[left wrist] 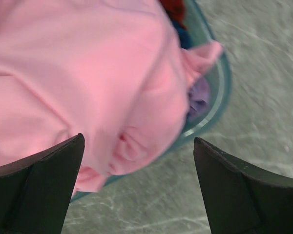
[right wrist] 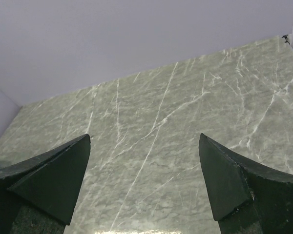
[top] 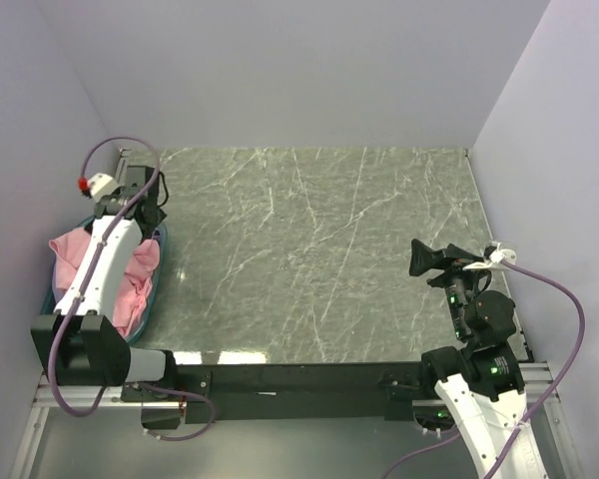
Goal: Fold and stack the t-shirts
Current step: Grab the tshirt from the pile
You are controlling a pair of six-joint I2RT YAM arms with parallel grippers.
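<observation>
Top external view puts the teal basket point(top: 152, 307) at the 9 o'clock edge of the bench point(top: 329, 249). The pink t-shirt point(top: 132, 284) is heaped in it and hangs over the rim. We see the left arm point(top: 98, 261) stretched across that heap toward 12 o'clock.

From the left wrist, the left jaws stand wide apart with nothing clamped between them. The pink t-shirt point(left wrist: 88, 73) fills the frame from 9 to 12 o'clock just beyond their tips, and we cannot tell whether they touch the cloth. A red shirt point(left wrist: 173, 7) peeks out at 12 o'clock, with a blue shirt point(left wrist: 183, 36) just below it. A purple shirt point(left wrist: 199, 97) is tucked against the basket wall point(left wrist: 219, 92) at 3 o'clock, and all three lie under the pink one.

At 4 o'clock in the top view, the right arm point(top: 479, 314) points its right jaws toward 11 o'clock, above bare bench. They are spread wide and hold nothing.
</observation>
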